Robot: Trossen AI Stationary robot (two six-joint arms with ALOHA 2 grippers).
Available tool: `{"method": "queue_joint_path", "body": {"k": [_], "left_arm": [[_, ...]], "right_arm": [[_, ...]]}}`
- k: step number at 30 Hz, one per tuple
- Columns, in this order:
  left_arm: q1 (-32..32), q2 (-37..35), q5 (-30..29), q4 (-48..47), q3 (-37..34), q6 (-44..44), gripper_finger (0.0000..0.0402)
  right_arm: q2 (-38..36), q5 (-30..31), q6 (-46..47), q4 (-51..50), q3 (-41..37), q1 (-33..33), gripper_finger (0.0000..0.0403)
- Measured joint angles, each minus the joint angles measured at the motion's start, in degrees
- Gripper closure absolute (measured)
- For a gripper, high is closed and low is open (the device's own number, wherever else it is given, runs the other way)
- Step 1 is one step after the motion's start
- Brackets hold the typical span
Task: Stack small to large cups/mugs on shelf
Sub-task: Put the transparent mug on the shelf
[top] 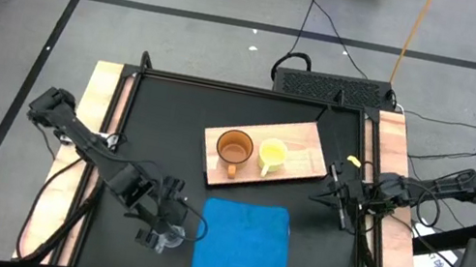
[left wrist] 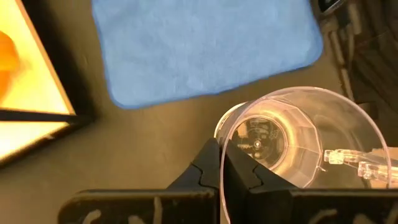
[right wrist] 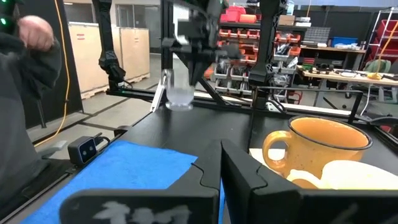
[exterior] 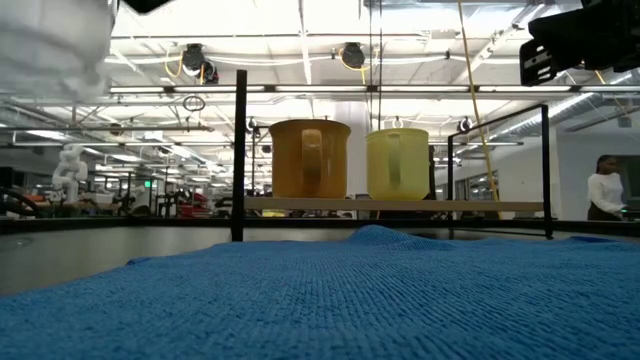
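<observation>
So right now it looks like the pick-and-carry step for the small clear cup [top: 169, 236]: the left gripper [top: 164, 229] sits low and left of centre in the overhead frame, just off the left edge of the blue mat [top: 242, 248], and its jaws are clenched on the cup's rim. The wrist shot shows it best: the wall of the cup [left wrist: 292, 140] passes right between the two closed fingers [left wrist: 208, 168], so the rim is pinched with one finger inside and one outside, and the cup body hangs off to one side of the jaws. The amber mug [top: 234, 148] and yellow mug [top: 272, 152] are side by side on the wooden shelf [top: 308, 138], up around the middle of the frame. The right gripper [top: 342, 197] is parked shut at the right, near the shelf's end. My guess for the next move: carry the cup across toward the shelf and line it up over the yellow mug's mouth without tilting it.
</observation>
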Motion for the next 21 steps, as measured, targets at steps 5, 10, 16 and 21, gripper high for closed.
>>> {"method": "queue_joint_path", "body": {"k": [5,10,16,21], "left_arm": [[0.32,-0.02,-0.77,-4.02,6.32,2.17,0.0401],[1.73,0.07,-0.76,-7.16,10.35,4.59,0.0401],[4.39,0.11,-0.78,-10.0,11.94,5.13,0.0401],[6.07,1.43,-0.09,-10.87,11.96,5.77,0.0401]], "right_arm": [[0.0,0.02,0.02,-0.13,0.0,-0.02,0.0403],[0.02,0.02,-0.43,-0.9,0.0,-0.01,0.0403],[0.0,0.02,-0.39,-1.06,0.0,-0.02,0.0403],[0.0,0.03,-0.39,-1.05,0.0,-0.02,0.0403]]}}
